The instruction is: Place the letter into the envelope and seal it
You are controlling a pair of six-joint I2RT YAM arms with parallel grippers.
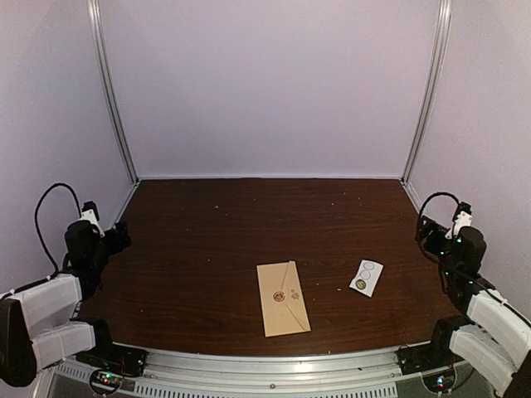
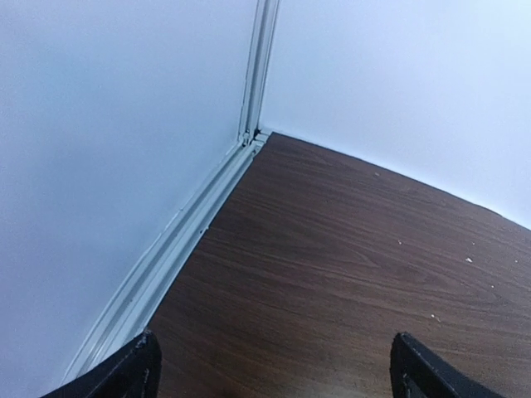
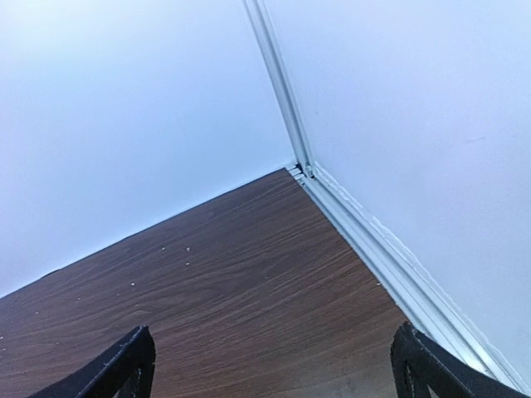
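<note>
I am holding my left gripper [image 2: 274, 369] and right gripper [image 3: 274, 369] wide apart, both empty. The tan kraft-paper envelope [image 1: 286, 311] is lying near the front of the dark wooden table [image 1: 249, 224], its flap down under a round seal [image 1: 280, 296] whose print is too small to read.

Tan kraft envelope [image 1: 283, 308] lies flat, just left of the white sticker card [image 1: 366, 277], apart from it. Long axis runs near-to-far, far end tilted slightly left. Flap side up, and the pointed flap is folded shut from the right long edge. A round gold-brown seal sticker [image 1: 280, 296] sits at the flap tip, mid-envelope.
</note>
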